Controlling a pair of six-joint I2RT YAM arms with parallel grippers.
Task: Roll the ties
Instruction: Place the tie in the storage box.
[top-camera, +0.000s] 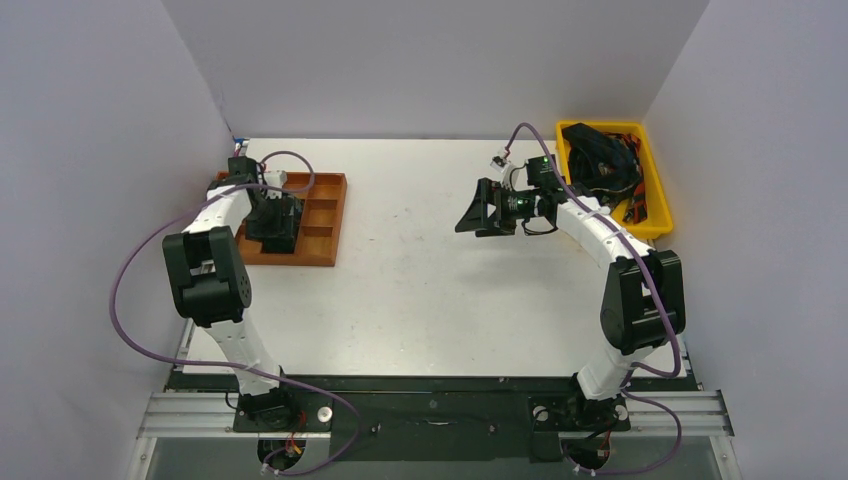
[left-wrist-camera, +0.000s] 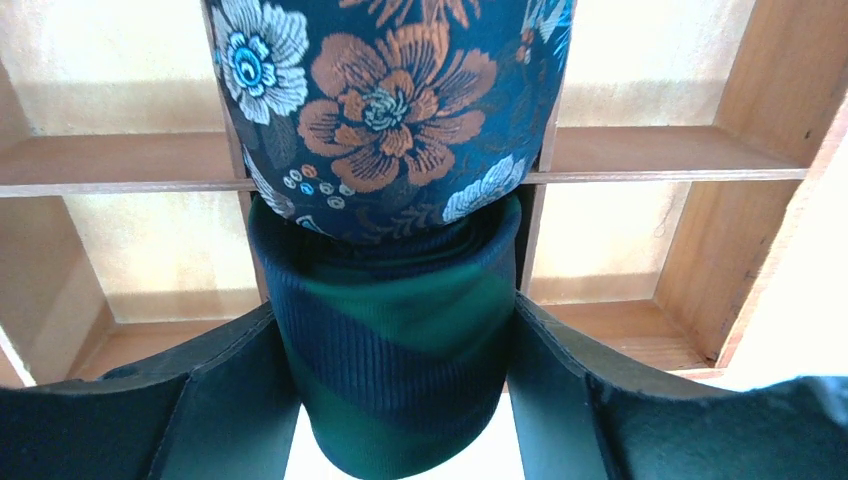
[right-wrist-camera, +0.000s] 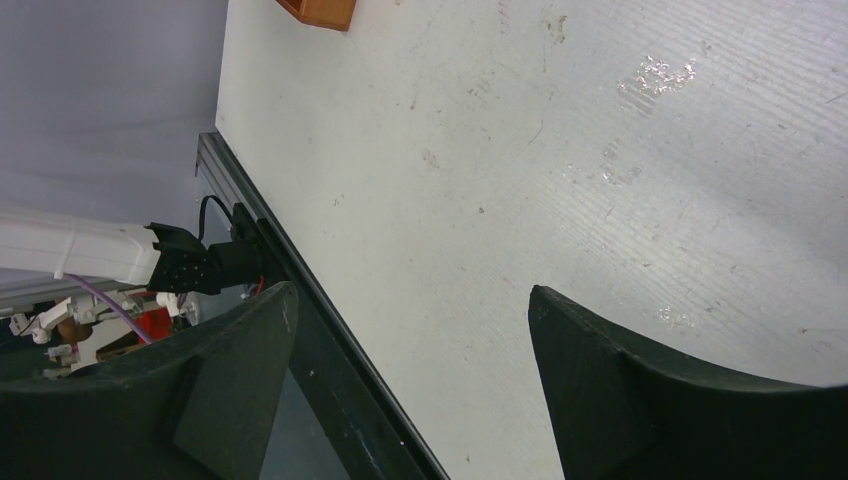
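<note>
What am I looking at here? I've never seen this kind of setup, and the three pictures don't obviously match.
Two robot arms are bolted at the near edge of a white table. The overhead picture shows both; the other two come from a camera on each wrist. The left gripper is over a wooden tray with compartments, opening around a rolled green tie; a floral tie sits just beyond it. The right gripper is open, holding nothing, above bare table. A yellow bin at the far right holds more ties in a tangle.
</note>
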